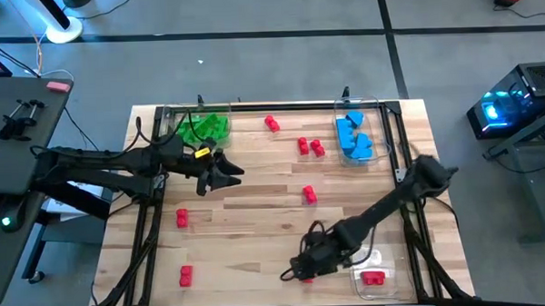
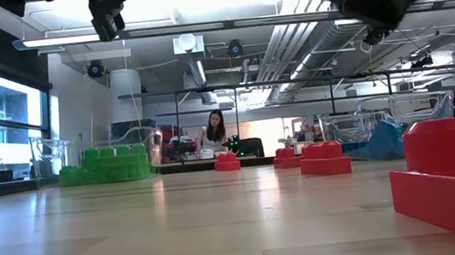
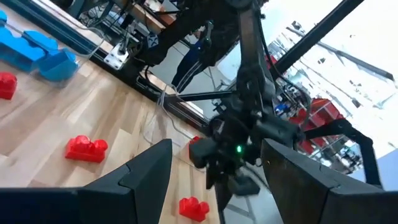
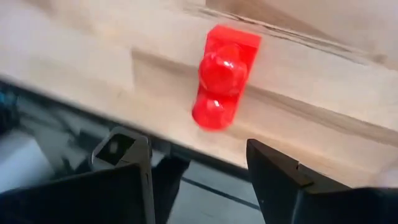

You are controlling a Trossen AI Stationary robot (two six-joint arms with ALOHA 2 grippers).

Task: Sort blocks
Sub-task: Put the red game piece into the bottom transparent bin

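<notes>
The right tool (image 1: 299, 272), open at lower centre above one red block (image 4: 222, 76), and the open, empty left tool (image 1: 229, 170) share a tabletop (image 1: 257, 235) with seven loose red blocks (image 1: 181, 217).

A light wooden plank table (image 1: 257, 217) is carrying everything. Small red plastic blocks are lying scattered on it: one near the far edge (image 1: 271, 124), a pair (image 1: 310, 147) beside the blue ones, one mid-table (image 1: 309, 195), two on the left side (image 1: 182, 218) (image 1: 186, 276). Clear plastic trays are sitting at the corners, holding green blocks (image 1: 208, 128), blue blocks (image 1: 354, 136) and a red block (image 1: 373, 278).
</notes>
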